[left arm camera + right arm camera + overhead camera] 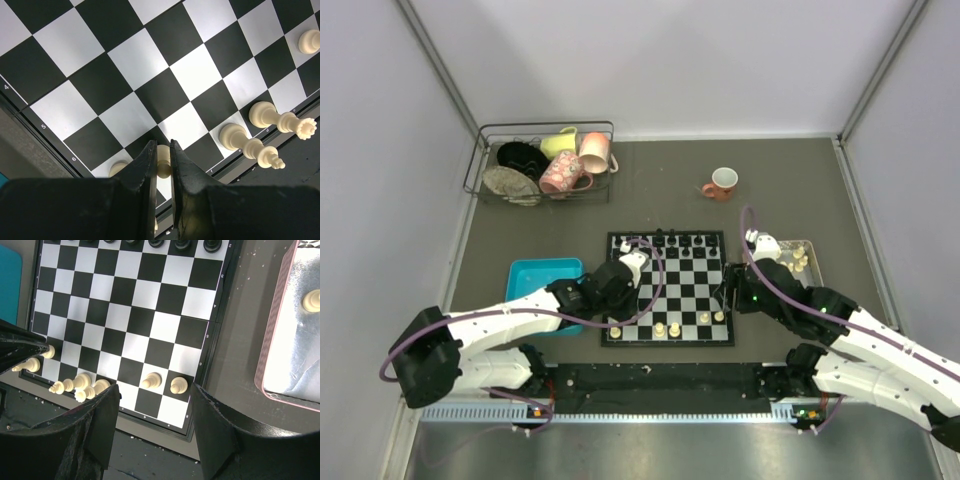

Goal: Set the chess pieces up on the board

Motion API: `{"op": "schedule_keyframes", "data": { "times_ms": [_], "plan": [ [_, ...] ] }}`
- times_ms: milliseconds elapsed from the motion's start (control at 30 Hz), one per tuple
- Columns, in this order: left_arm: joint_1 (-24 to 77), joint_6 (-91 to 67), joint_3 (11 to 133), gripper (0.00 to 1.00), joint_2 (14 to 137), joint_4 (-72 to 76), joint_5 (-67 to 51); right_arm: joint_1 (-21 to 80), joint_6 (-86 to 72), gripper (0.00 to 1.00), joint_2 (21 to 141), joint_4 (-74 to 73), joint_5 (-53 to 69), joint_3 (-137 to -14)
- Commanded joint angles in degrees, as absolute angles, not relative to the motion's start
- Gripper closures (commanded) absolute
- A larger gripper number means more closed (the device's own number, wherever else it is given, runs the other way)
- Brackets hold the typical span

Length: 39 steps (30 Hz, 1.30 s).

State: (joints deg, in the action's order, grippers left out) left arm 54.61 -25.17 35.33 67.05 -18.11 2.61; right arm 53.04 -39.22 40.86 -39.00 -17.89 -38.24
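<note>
Cream plastic on black squares, so easy to read. The left pincer (pixel 162 150) is squeezed shut on one cream piece (pixel 163 167), at the bottom of the left wrist view, over the second row in from the board's (pixel 150 75) edge. A second piece (pixel 118 169) sits just beside it on the left.

From the top view that's the lower left corner of the board. A handful of cream pieces (pixel 668 327) are dotted along the bottom row and the black pieces (pixel 670 240) are lined up along the top.

So I'd say it's mid-placement. I can't tell whether the base is actually down on the square.

Next move, I reckon: settle it flat, let go, then lift straight up, since that neighbour is close enough to knock.

The right pincer (pixel 155 389) is spread open with nothing in it. It hangs over the board's lower right, near the pink tray (pixel 272 340) on the bench (pixel 770 200). More cream bits (pixel 800 262) are waiting in there, so lots left to do.
</note>
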Motion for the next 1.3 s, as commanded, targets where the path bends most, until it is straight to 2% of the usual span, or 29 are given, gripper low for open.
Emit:
{"op": "schedule_keyframes", "data": {
  "times_ms": [0,533,800,1267],
  "plan": [
    [54.93,-24.7,35.16,0.86,67.24,-16.52,3.51,53.7,-39.46,0.41,40.52,-37.44,-17.84,-38.14],
    [55.02,-23.73,35.86,0.85,68.12,-17.84,5.27,53.7,-39.46,0.41,40.78,-37.35,-17.84,-38.23],
    [55.02,-24.17,35.77,0.73,68.29,-16.87,4.39,53.7,-39.64,0.41,40.69,-37.27,-17.75,-37.88],
    [55.02,-23.82,37.26,0.65,67.41,-17.22,5.18,53.7,-39.55,0.41,40.34,-37.18,-17.84,-37.71]
  ]
}}
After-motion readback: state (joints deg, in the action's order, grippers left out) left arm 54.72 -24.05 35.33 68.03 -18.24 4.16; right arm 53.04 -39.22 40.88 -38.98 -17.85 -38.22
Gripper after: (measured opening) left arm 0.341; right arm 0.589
